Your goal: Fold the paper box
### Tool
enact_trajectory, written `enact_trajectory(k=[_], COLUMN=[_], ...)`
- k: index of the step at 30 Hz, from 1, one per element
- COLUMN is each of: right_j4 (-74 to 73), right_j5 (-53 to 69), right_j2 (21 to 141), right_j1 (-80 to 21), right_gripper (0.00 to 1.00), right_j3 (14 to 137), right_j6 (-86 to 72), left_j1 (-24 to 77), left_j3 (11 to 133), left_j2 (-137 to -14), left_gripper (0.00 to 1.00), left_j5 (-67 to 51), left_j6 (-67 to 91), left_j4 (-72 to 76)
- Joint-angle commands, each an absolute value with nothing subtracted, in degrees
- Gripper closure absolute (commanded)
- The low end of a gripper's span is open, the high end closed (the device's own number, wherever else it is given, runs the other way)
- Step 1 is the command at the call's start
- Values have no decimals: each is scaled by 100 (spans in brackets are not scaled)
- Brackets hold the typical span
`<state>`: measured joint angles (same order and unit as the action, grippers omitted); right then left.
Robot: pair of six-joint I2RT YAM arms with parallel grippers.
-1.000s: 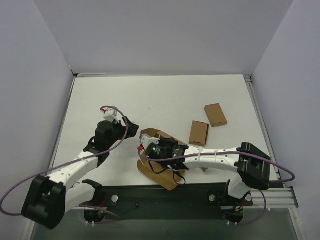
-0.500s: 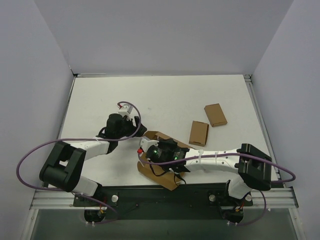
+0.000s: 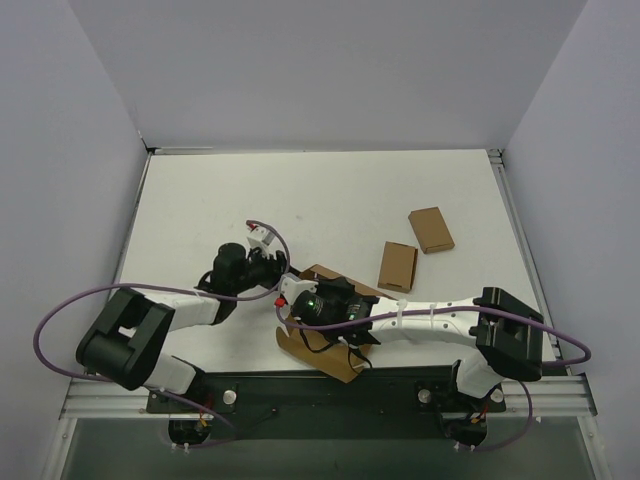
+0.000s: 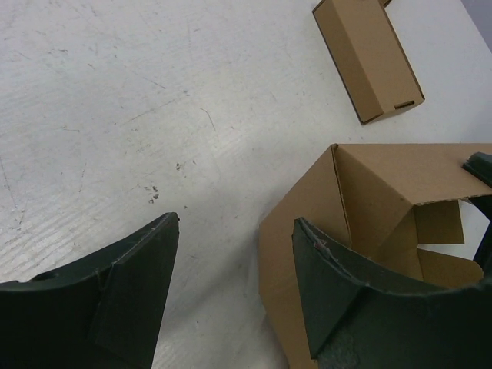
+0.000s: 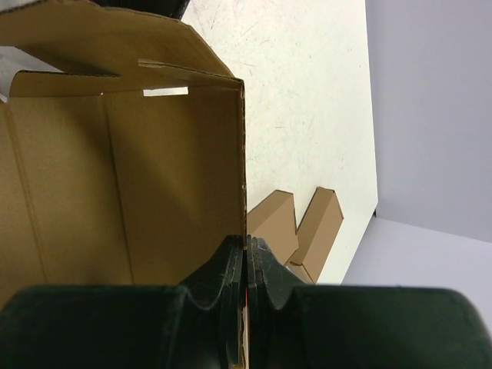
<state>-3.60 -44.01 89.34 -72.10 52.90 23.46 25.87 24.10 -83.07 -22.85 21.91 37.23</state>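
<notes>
My left arm (image 3: 190, 300) lies low and reaches forward with the elbow bent. The left hand (image 4: 234, 231) has its fingers spread wide, nothing between them. My right arm (image 3: 430, 320) stretches leftward. The right hand (image 5: 246, 250) is pinched tight on a wall of the paper box (image 5: 154, 177), though from above its fingertips seem hidden.

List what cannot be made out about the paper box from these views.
- Top view: the right arm covers most of the paper box; how far it is folded is unclear.
- Left wrist view: the box runs off the right and bottom edges; the left gripper covers its near corner.
- Right wrist view: the wall pinched by the right gripper hides part of the small boxes.
</notes>
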Motion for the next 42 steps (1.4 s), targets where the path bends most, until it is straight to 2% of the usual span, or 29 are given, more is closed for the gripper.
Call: enact_trajectory(k=[1,10,12,13,16,19,22,25,28,33,42], right_j4=[-404,-413,-439,-457,-536,-562,-589,-598,-606,-615,-642], right_j5=[-4614,-4676,-4676,-4676,-4667,-4641,-4623,-4597,-4606,-4579,-4553], right_j2=[8789,8859,8859,8859,8798,8754,8736,8745,8745,8675,8648], right_j1=[-7251,-7233,-7225,-7199,-7163,-7146,-7146,-7119,-7110,-7093,-7093], right_gripper=[100,100,100,100,100,100,100,100,100,100,100], right_j3=[5282,5309,5300,5300,5291,5247,5238,5238,5247,5229,5229], right_j6=[2338,2276,2241,2233,2180,2145,2092,2066,2065,2022,1978], left_j1=[2619,2707,2690,2672,2628,2602,2593,2706,2970,3910,4184], left_j3=[2373,2487,2496,2470,2408,2347,2128,1899,1750,1494,1160], left_j2=[-8007,-8086,-7850,-7718,-7077,-6356,-5644,-5081,-4799,-4614,-5870], left_gripper=[32,36,33,27,21,19,19,24,34,48,54], left_j5=[-2487,-2777,-2428,-2147,-1093,278,790,459,168,35,-246], left_j6=[2179,2584,2610,2602,2549,2882,3155,3366,3612,3998,4263], left_j4=[4298,4658,4457,4108,3160,1896,1180,907,651,1036,2572])
